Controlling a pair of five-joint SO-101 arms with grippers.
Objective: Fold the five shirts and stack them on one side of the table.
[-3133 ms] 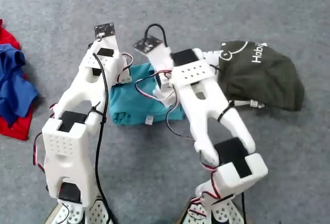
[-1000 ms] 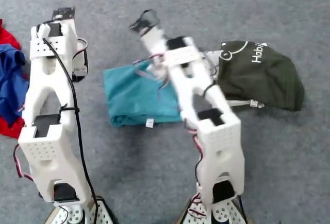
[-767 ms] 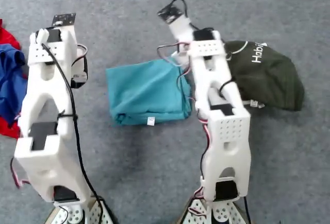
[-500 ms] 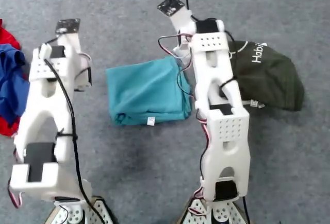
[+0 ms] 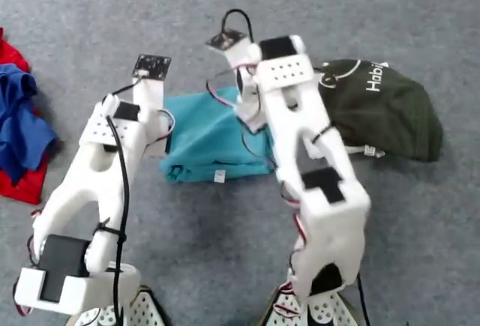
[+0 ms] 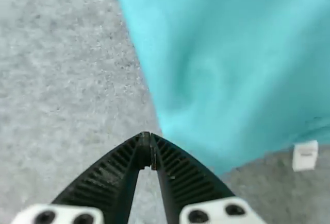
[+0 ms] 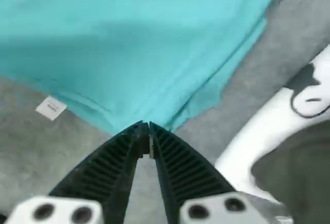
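Now that both arms have swung back in, they close on the folded teal shirt from either side; half a second ago the left arm stood off to the left and the right arm reached past the shirt's far corner. The shirt itself has not shifted and lies mid-table, its white tag at the near edge.

The left gripper has its fingers pressed together with nothing between them, the tips over bare cloth just beside the shirt's left edge. The right gripper is likewise closed and empty, its tips at the shirt's edge on the side toward the dark green shirt. From above, the right arm covers the teal shirt's right side and the left arm's wrist hides its left edge.

The dark green shirt sits bunched, with white print, just right of the right arm. At the table's left edge a blue shirt is heaped on a red shirt, well apart from the arms.

Grey felt covers the whole table; beyond its far edge stands wooden furniture.
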